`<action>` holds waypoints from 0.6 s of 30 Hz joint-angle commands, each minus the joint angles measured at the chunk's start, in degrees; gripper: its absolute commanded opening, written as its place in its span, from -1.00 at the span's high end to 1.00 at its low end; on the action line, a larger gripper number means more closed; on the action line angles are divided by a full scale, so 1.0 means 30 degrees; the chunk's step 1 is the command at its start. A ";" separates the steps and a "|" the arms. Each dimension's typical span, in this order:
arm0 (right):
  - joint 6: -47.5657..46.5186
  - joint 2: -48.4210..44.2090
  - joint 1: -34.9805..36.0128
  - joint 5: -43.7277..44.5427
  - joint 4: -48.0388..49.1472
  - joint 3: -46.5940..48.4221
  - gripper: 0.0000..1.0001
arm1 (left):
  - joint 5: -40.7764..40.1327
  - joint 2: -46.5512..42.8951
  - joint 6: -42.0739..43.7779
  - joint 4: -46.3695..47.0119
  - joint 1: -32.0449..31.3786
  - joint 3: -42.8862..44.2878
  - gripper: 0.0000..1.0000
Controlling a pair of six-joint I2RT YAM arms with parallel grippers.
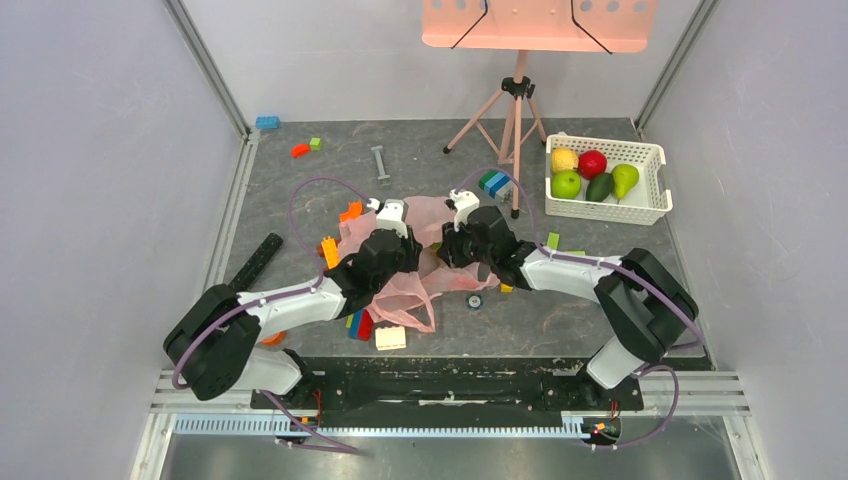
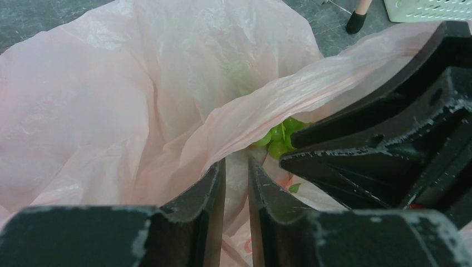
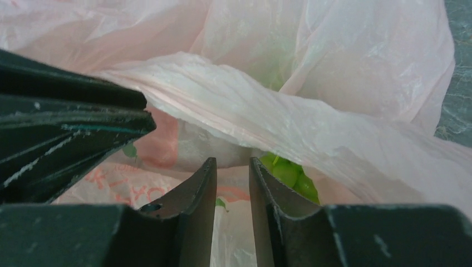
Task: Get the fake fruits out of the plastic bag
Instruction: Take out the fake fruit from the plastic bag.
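Five fake fruits (image 1: 592,172) sit in the white basket (image 1: 655,192) at the counter's (image 1: 420,150) far right. Green grapes (image 2: 278,139) (the only fruit seen inside) lie in the pink plastic bag (image 1: 405,303) at centre, where the left arm (image 1: 300,300) and right arm (image 1: 570,270) meet, jaws narrowly parted, pinching nothing visible.

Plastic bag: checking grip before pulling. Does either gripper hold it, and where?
Neither, apparently: left gripper and right gripper stand slightly open over the plastic bag.

Bright even light, faint shadows (wrist foregrounds soft)
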 commanded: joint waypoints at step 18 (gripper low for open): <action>0.0011 0.2417 -0.0005 0.3981 -0.0503 0.2672 0.12 | -0.0562 0.0280 0.1311 0.1326 0.0123 -0.0015 0.43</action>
